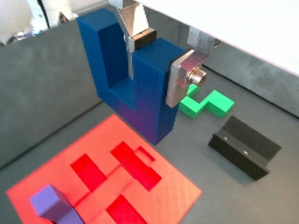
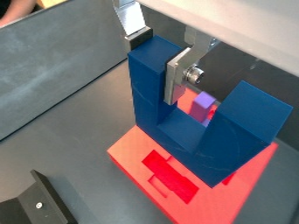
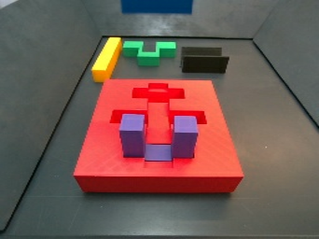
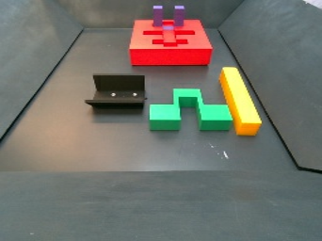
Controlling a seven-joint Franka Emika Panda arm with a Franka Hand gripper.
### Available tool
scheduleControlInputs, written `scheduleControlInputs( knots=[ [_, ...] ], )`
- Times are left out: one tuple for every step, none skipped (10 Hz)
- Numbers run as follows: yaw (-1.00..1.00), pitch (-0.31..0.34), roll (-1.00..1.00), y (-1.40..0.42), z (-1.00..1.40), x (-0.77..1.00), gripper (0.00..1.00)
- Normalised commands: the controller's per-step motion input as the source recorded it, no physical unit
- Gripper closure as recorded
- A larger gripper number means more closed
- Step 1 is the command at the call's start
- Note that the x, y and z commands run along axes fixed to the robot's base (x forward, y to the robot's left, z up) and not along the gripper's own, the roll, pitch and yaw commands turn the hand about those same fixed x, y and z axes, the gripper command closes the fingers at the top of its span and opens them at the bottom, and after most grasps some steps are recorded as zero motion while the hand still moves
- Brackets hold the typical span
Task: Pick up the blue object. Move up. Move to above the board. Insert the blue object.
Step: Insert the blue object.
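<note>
fingers: my gripper point(image 1: 156, 59) is clamped on one prong of the blue object point(image 1: 126, 74); a silver plate point(image 2: 179, 77) presses its face in both wrist views.
blue object: hangs from my fingers, prongs up, base down, clear of everything below.
board: red board point(image 1: 111, 179) lies under my fingers; in a side view point(image 3: 159, 131) its cross-shaped recess is still open.
purple block: already seated in the board point(image 3: 152, 136), just past where my load hangs point(image 2: 205, 107).
risk 1: grip is on one prong only, so the block could tilt between my pads on contact & jam on a recess edge.
risk 2: if I come down off-centre, base lands on the board's top, not in the recess.
risk 3: drift toward the purple block = collision, could knock it.
others: green piece point(image 1: 207, 101) & fixture point(image 1: 244, 146) sit off to the side of my fingers, yellow bar point(image 4: 239, 97) too; no threat, I think.
</note>
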Motion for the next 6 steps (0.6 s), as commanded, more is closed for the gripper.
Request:
scheduleControlInputs(
  knots=[
    [0.08, -0.18, 0.0, 0.13, -0.77, 0.19, 1.0],
    [0.09, -0.16, 0.03, 0.13, -0.67, 0.18, 1.0],
    [0.11, -0.137, 0.11, 0.06, -0.59, 0.14, 1.0],
    [0.14, -0.15, 0.15, 0.0, -0.63, 0.0, 1.0],
    [0.19, -0.149, 0.2, -0.01, -0.62, -0.1, 1.0],
    [0.2, -0.1, 0.29, -0.07, -0.49, -0.07, 1.0]
  ],
)
